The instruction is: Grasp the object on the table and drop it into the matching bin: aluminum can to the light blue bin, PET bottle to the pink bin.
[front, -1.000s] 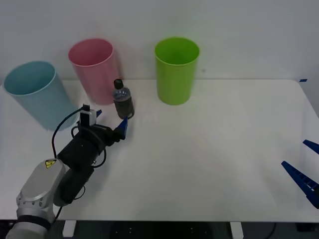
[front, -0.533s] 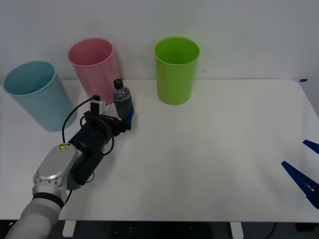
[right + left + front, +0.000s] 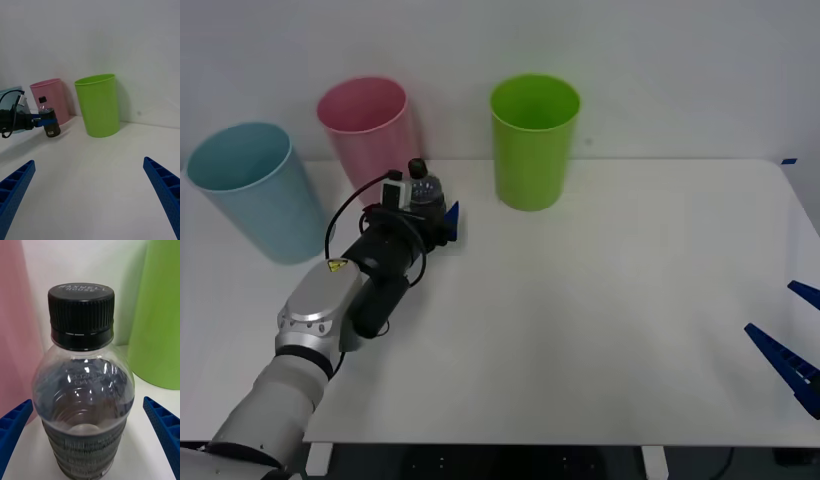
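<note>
The PET bottle is clear glossy plastic with a ridged matt black cap.

The left gripper covers the lower body of the bottle in the front view, leaving just cap and shoulder showing above it. In the left wrist view the bottle's base runs off the picture's edge between the fingers. The small print on its label, just ahead of the gripper, cannot be read.
</note>
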